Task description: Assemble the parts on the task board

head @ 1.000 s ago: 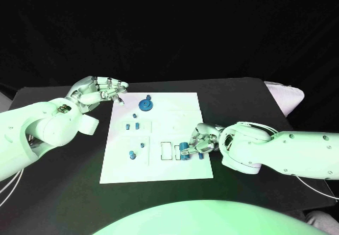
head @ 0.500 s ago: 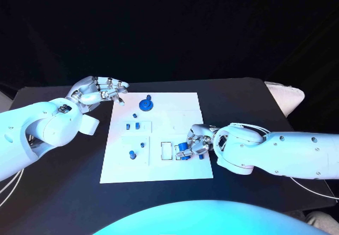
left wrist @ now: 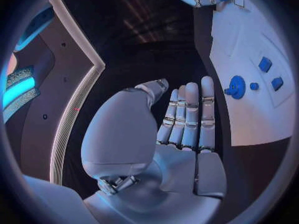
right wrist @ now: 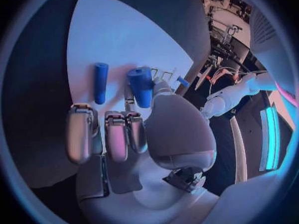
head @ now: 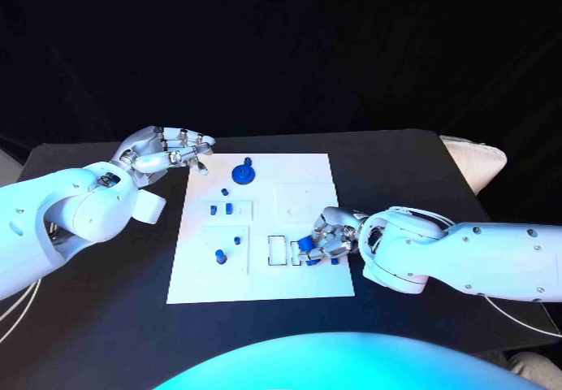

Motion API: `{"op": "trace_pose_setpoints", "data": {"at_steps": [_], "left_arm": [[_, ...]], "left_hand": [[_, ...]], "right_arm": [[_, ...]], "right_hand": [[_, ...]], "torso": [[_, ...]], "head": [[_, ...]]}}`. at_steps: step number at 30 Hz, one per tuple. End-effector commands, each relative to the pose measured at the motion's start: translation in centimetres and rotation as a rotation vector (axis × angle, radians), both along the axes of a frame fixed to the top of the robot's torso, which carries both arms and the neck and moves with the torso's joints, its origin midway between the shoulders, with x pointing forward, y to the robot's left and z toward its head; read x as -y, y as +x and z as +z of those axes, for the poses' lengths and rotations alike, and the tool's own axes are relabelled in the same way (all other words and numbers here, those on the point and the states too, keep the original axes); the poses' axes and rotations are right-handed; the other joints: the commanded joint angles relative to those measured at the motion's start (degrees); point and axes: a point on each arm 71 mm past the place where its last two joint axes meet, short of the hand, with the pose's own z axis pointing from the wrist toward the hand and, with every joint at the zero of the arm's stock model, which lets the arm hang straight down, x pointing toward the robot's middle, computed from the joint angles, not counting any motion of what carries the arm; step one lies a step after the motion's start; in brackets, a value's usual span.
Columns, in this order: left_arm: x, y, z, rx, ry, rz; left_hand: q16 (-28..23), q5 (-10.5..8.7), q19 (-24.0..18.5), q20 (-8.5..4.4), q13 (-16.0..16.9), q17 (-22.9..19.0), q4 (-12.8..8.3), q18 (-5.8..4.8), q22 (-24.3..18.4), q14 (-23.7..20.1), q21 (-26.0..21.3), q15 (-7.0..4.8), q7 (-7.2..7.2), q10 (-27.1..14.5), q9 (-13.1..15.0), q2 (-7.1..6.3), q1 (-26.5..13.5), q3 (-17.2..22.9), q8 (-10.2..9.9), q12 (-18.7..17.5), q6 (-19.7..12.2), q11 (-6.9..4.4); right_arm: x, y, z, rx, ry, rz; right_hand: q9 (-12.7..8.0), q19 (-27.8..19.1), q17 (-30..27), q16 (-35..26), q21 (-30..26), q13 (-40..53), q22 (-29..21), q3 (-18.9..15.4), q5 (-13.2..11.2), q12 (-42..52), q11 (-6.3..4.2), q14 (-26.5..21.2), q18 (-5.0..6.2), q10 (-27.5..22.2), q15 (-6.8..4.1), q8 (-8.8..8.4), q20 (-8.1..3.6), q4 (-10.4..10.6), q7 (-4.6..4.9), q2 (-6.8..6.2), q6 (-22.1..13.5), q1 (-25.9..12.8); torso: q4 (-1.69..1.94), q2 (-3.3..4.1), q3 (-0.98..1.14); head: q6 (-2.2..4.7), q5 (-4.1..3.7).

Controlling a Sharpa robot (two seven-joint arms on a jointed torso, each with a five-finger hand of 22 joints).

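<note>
The task board (head: pixel 257 231) carries several seated blue parts: a round gear-like part (head: pixel 244 173) near its far edge, and small pegs (head: pixel 220 257) in square recesses along its left half. These appear placed. The right hand (head: pixel 325 240) works at the board's near right region, grasping a blue cylinder (right wrist: pixel 141 86) between thumb and fingers. A second, slimmer blue cylinder (right wrist: pixel 100 82) lies loose on the board just beside it. The left hand (head: pixel 164 149) hovers off the board's far left corner, fingers extended, holding nothing. Remaining, by judgement: seating the held cylinder, then the loose one.
</note>
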Motion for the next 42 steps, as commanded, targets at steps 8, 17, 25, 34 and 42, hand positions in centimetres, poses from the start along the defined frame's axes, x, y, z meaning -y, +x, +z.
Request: {"op": "trace_pose_setpoints", "data": {"at_steps": [8, 17, 25, 34, 42], "left_arm": [[0.4, 0.0, 0.0, -0.012, -0.015, -0.012], [0.5, 0.0, 0.0, -0.014, -0.017, -0.015], [0.7, -0.1, 0.0, -0.014, -0.018, -0.019], [0.8, -0.1, 0.0, -0.014, -0.019, -0.021], [0.8, -0.1, 0.0, -0.014, -0.019, -0.021]], "left_hand": [[-0.3, 0.05, 0.5, 0.01, 0.0, 0.0, 0.1, 0.74, -0.1, 0.0, -0.3, 0.11, 0.37, 0.3, -0.1, 0.25, 0.1, -0.3, -0.3, -0.3, 0.2, 0.19], [-0.3, 0.06, 0.5, 0.02, 0.0, 0.0, 0.2, 0.75, -0.1, 0.0, -0.3, 0.11, 0.42, 0.3, -0.1, 0.21, 0.0, -0.3, -0.4, -0.3, 0.1, 0.21], [-0.3, 0.06, 0.5, 0.02, 0.0, 0.0, 0.2, 0.75, -0.1, 0.0, -0.3, 0.11, 0.42, 0.3, -0.1, 0.21, 0.0, -0.3, -0.4, -0.3, 0.1, 0.21], [-0.3, 0.06, 0.5, 0.02, 0.0, 0.0, 0.2, 0.75, -0.1, 0.0, -0.3, 0.11, 0.42, 0.3, -0.1, 0.21, 0.0, -0.3, -0.4, -0.3, 0.1, 0.21], [-0.3, 0.06, 0.5, 0.02, 0.0, 0.0, 0.2, 0.75, -0.1, 0.0, -0.3, 0.11, 0.42, 0.3, -0.1, 0.21, 0.0, -0.3, -0.4, -0.3, 0.1, 0.21]], "right_arm": [[0.5, -0.6, 0.9, -0.202, 0.173, -0.158], [-1.3, 0.1, 2.1, -0.201, 0.189, -0.112], [-3.2, 1.2, 1.8, -0.159, 0.117, -0.026], [-4.3, 2.1, 1.6, -0.089, 0.053, 0.039], [-4.7, 2.2, 1.3, -0.075, 0.019, 0.075]], "right_hand": [[0.6, 4.1, 15.1, 0.2, 1.0, 14.9, 12.6, 0.3, -1.4, 0.7, -0.68, 6.1, -1.19, 6.0, -0.63, 0.74, -0.54, 0.0, -0.54, 1.06, 1.4, 1.5], [0.5, 4.2, 15.1, 0.2, 1.8, 15.1, 12.8, 0.2, -2.9, 0.9, -0.76, 6.1, -1.33, 6.1, -0.71, 0.76, -0.66, 0.1, -0.61, 0.82, 1.8, 0.6], [0.6, 4.2, 15.1, 0.2, 1.8, 15.1, 12.8, -0.8, -4.7, 0.9, -0.87, 6.1, -1.31, 6.1, -0.79, 1.18, -0.73, 0.1, -0.77, -0.38, 2.5, -1.8], [0.8, 4.1, 15.1, 0.2, 1.6, 14.9, 12.7, -1.4, -6.3, 0.6, -0.91, 6.1, -1.28, 5.9, -0.83, 1.55, -0.77, 0.2, -0.82, -1.68, 2.6, -3.6], [1.0, 4.1, 15.1, 0.2, 1.4, 14.8, 12.7, -1.2, -8.0, 0.5, -0.91, 6.1, -1.24, 5.9, -0.84, 1.81, -0.77, 0.2, -0.82, -2.03, 2.5, -4.9]], "torso": [[0.03, -0.02, -0.01], [0.12, -0.02, -0.17], [0.22, -0.03, -0.2], [0.21, 0.02, -0.2], [0.15, 0.05, -0.09]], "head": [[0.0, 0.29], [0.0, 0.62], [0.0, 1.19], [0.0, 1.79], [0.0, 2.46]]}}
